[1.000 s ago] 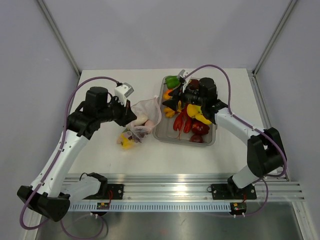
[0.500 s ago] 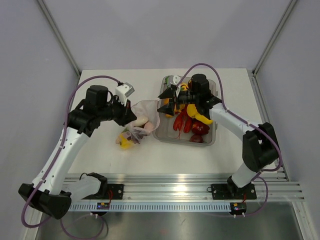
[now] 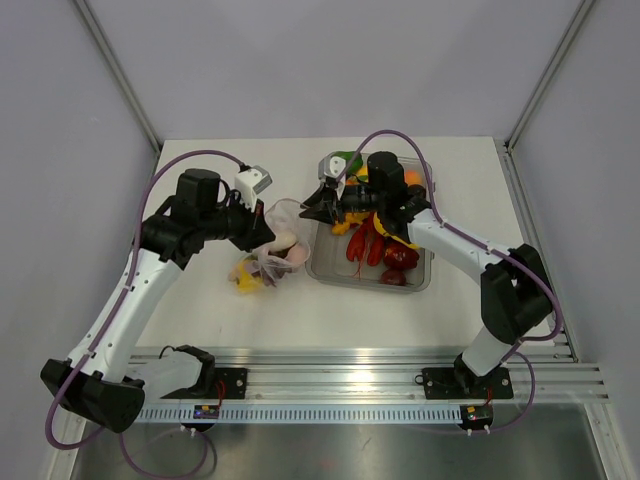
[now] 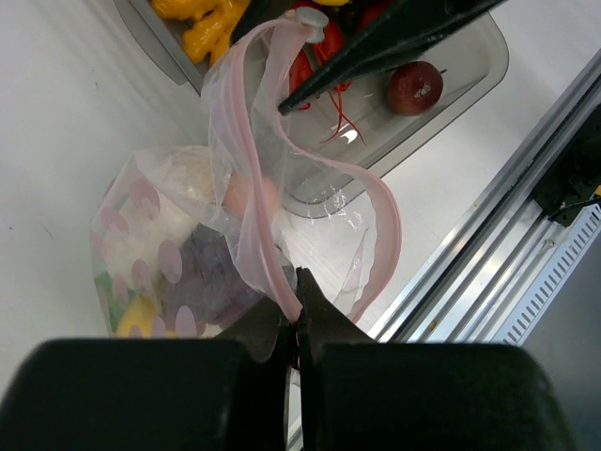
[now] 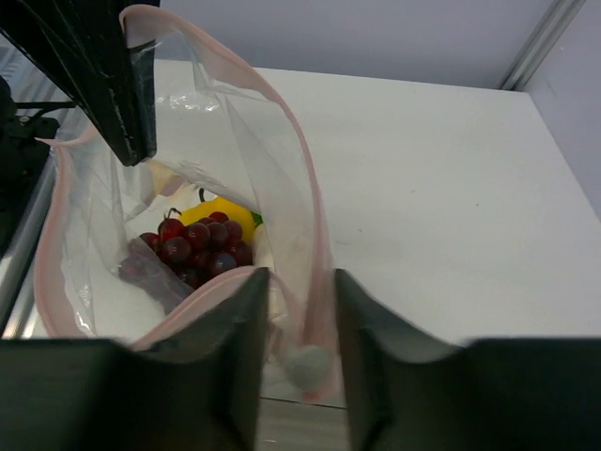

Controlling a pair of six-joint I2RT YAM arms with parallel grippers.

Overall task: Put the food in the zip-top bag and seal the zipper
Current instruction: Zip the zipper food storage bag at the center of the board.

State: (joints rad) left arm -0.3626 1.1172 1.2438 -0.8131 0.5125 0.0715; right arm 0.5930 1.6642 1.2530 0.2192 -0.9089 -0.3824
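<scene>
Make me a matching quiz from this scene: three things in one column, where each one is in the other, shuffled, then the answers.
1. purple grapes
2. dark red round fruit
3. left gripper

A. shut on the zipper
B. inside the zip-top bag
C. in the grey tray

Pairs: 1-B, 2-C, 3-A

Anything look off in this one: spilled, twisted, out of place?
Nothing spilled or damaged. One oddity: the left hand pinches the zipper and the right hand straddles it, the strip twisted, while a red lobster, an apple and yellow pieces lie in the tray, outside the zip-top bag.
</scene>
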